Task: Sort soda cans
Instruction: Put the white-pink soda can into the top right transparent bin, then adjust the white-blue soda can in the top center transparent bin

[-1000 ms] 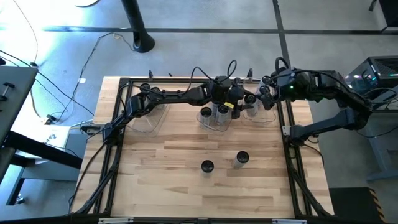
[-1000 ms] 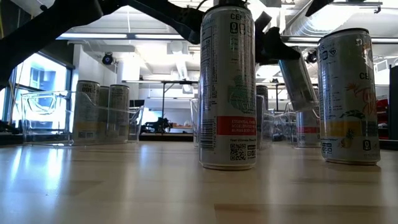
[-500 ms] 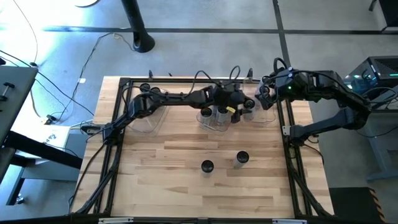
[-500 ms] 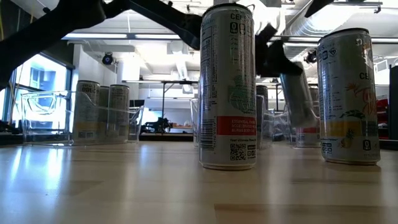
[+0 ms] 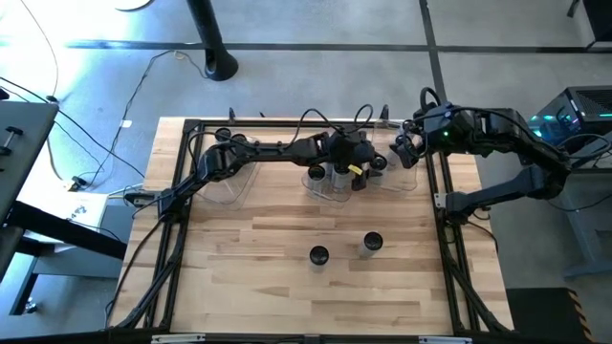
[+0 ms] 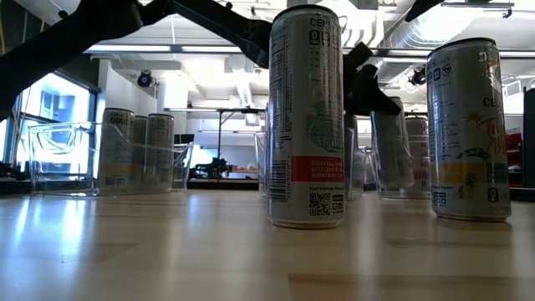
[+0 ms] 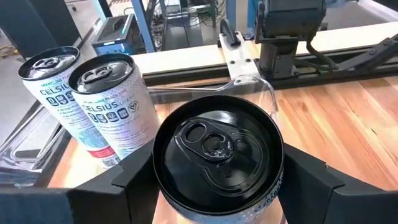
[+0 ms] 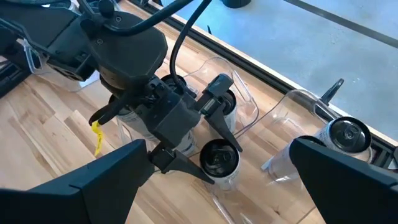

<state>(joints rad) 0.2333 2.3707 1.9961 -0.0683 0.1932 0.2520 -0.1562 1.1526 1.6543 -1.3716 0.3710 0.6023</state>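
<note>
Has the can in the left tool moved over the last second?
Yes. In the low view the held can has swung from tilted to upright and come lower, relative to the standing front can. The left tool grips it.

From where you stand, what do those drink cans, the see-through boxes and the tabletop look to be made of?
The soda cans look like thin metal, probably aluminium: printed white sides with a soft sheen, a dark glossy lid with a pull tab. The clear bins seem to be rigid plastic: transparent walls with bright glints at the edges. The table appears to be wood: pale jointed planks with visible grain, smooth finish.
</note>
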